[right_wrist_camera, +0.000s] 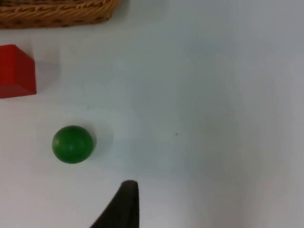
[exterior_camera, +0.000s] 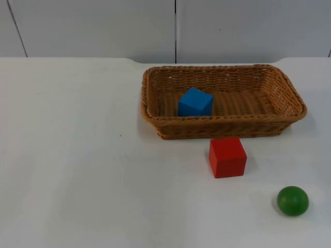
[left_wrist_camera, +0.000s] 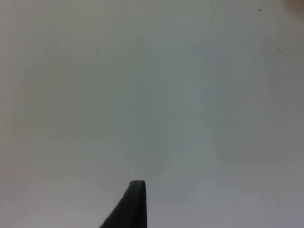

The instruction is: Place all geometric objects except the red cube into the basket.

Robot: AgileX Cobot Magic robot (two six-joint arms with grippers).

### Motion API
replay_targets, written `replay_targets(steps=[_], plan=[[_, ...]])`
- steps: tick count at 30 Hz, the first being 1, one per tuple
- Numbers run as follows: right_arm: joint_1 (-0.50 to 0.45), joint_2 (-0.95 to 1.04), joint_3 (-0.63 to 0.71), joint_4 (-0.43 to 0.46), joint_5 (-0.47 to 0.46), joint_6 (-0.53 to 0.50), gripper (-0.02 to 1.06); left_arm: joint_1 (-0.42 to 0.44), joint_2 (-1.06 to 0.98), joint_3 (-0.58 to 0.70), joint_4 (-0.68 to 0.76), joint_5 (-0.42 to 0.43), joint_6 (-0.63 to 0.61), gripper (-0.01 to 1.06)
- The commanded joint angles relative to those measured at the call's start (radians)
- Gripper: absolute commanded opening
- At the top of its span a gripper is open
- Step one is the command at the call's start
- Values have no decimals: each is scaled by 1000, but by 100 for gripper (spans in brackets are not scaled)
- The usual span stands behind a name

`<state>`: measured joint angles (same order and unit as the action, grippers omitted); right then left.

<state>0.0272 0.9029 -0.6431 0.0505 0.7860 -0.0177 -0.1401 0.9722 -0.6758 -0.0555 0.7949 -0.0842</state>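
Likely a robot test room, plain white table (exterior_camera: 77,181), bare grey wall panels (exterior_camera: 93,26) behind, toy blocks and a basket set out

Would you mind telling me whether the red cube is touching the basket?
Apart. The right wrist view shows a strip of white table between the red cube and the basket; the top view leaves this unclear.

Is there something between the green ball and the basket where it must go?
Partly. In the top view the red cube sits on the table just in front of the wicker basket, left of the green ball. A straight path from the ball to the basket's near right rim looks free. The blue cube already lies inside.
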Motion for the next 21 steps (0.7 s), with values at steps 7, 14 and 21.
replay_targets(steps=[7,14,21], plan=[[166,53,-5,70,29,-114,105,3,-5,4,-3,-14,5,105],[408,302,-5,-27,-64,89,105,3,-5,4,-2,31,5,105],[495,556,-5,-206,-247,313,105,3,-5,4,3,29,7,105]])
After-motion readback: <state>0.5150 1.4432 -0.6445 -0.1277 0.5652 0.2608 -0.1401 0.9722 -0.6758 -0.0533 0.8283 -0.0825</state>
